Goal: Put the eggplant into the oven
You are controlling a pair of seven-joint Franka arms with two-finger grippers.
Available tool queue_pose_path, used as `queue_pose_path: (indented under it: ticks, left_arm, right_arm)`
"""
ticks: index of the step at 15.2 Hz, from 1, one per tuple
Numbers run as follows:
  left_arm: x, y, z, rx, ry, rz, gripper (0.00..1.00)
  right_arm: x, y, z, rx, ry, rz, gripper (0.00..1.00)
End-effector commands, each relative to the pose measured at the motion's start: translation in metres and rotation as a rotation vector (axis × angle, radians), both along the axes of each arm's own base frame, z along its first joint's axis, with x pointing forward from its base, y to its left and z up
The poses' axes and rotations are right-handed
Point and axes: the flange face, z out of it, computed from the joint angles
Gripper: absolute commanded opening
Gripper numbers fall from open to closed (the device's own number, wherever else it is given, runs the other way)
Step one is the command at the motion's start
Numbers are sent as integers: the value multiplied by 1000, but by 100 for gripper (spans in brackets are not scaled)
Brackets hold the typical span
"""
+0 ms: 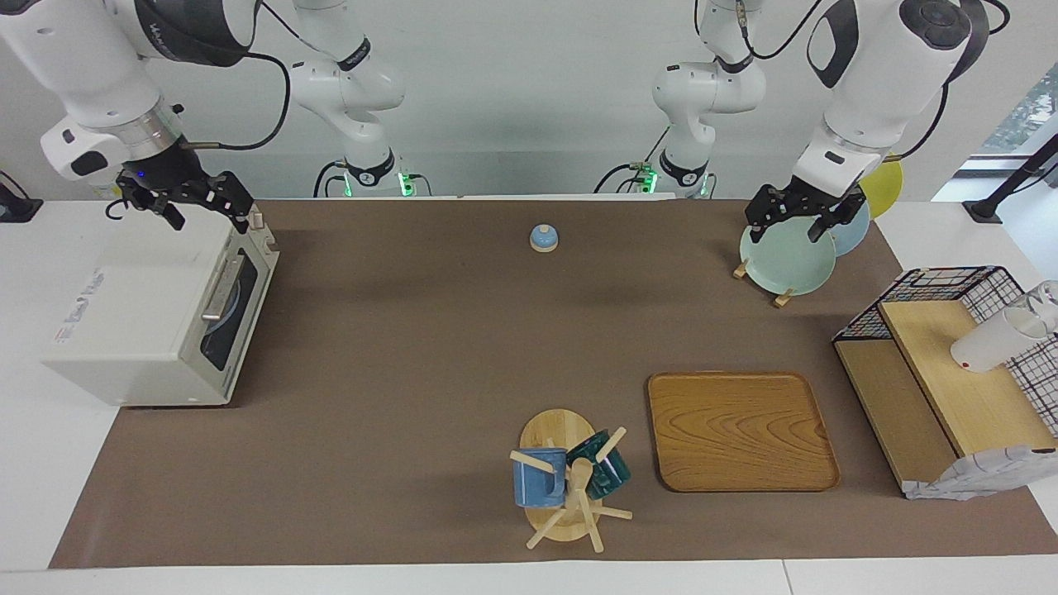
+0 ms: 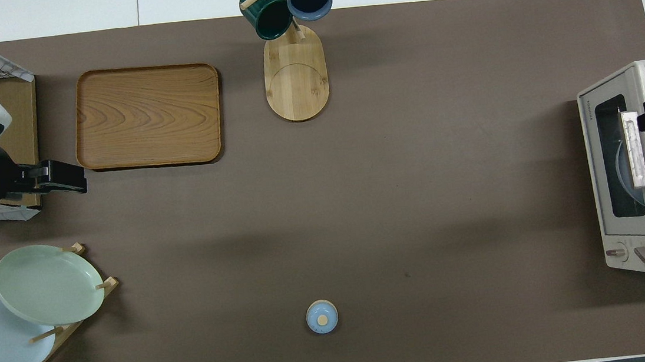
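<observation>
Both grippers hold nothing: the right gripper (image 1: 190, 202) hangs with its jaws apart over the oven (image 1: 157, 318), whose door is shut, and the left gripper (image 1: 800, 216) waits spread wide over the plates (image 1: 785, 260). No eggplant shows anywhere, though something pale sits behind the oven glass. I think the putting-in step is finished or not started, so the next move is finding the eggplant.

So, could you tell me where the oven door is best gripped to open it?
Grip the metal bar handle at its middle, coming down from in front of the door. The bar runs along the door's top edge and stands off the glass, so it can be straddled. The open right claw hovers over the oven.
</observation>
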Motion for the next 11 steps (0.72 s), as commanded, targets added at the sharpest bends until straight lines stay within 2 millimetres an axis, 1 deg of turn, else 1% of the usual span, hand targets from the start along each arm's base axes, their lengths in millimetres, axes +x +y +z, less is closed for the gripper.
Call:
queue_pose_path:
  ticks: [1, 6, 8, 11]
  left_arm:
    - [-2, 3, 5, 3, 5, -2, 100]
    - [-2, 3, 5, 3, 5, -2, 100]
    - [-2, 3, 5, 3, 5, 0, 100]
    - [-3, 3, 5, 4, 7, 0, 100]
  right_arm:
    - [2, 0, 3, 18, -7, -16, 100]
    - [3, 1, 2, 22, -8, -23, 100]
    - [0, 1, 1, 41, 8, -58, 100]
    - [0, 1, 2, 32, 8, -50, 100]
